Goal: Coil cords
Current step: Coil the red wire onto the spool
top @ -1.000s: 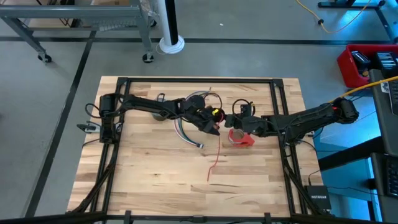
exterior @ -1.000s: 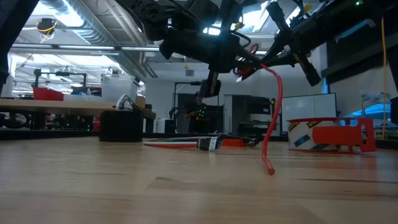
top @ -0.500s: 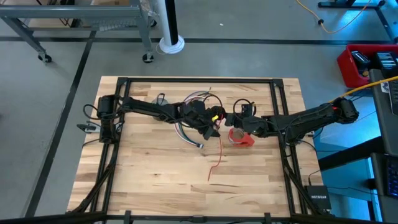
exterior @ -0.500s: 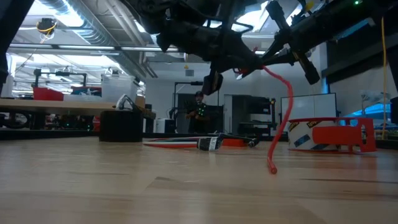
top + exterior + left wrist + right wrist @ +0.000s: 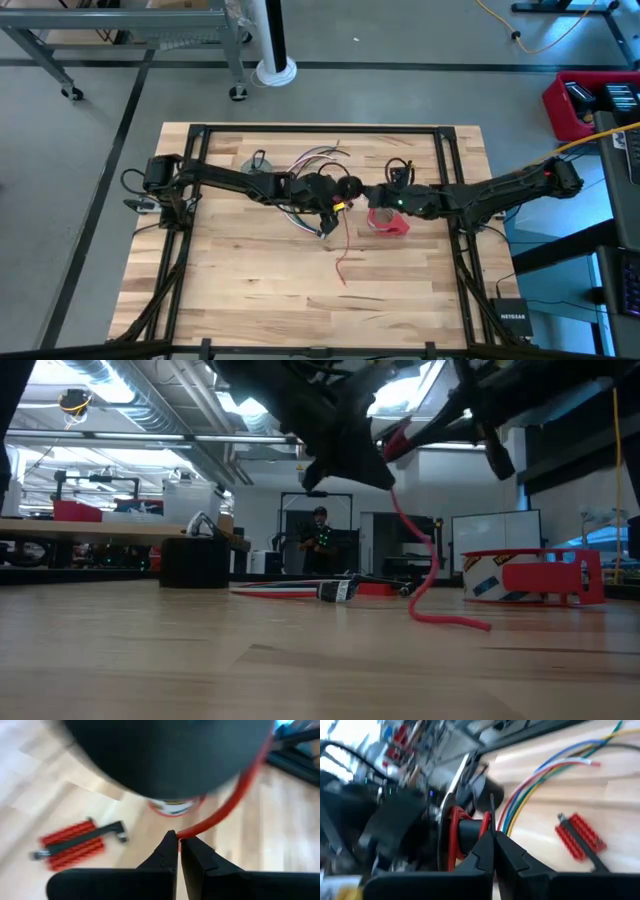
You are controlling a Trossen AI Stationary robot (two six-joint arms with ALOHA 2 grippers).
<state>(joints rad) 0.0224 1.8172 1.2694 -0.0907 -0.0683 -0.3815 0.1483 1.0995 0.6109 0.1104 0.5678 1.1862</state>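
Note:
A red cord (image 5: pixel 412 550) hangs between my two grippers above the table's middle. Its upper part is wound into a small black-and-red coil (image 5: pixel 454 836). Its free end (image 5: pixel 470 623) lies on the table. My left gripper (image 5: pixel 340 203) is shut on the cord just left of my right gripper (image 5: pixel 368 196), which is shut on the coil. The long bundle of coloured wires (image 5: pixel 318 156) lies on the table under the left arm, its plug end (image 5: pixel 321 233) toward the near side. A small grey coil (image 5: pixel 255 162) lies at the far left. My left gripper pinches the red cord (image 5: pixel 196 829) between its two fingertips, at the stretch that runs down from the coil. The fingers lie across the cord. Below the fingers the cord hangs slack, and its end (image 5: pixel 341 279) rests on the table. My right gripper pinches turns of the black-and-red coil (image 5: pixel 485 826) between its two fingers. It comes level from the table's right side. The coil is held clear of the table, and its loops stand beyond the fingertips.
A red tape roll (image 5: pixel 388 224) stands on the table just near of my right gripper. A small red rectangular block (image 5: pixel 576 840) with a black strip lies by the wire bundle. A dark box (image 5: pixel 195 563) stands at the table's near right corner.
My left gripper has swung and turned with the red cord, close by my right gripper. The cord's free end hung just above the table before. It has now come down and lies on the wood, with its lower part bent over.

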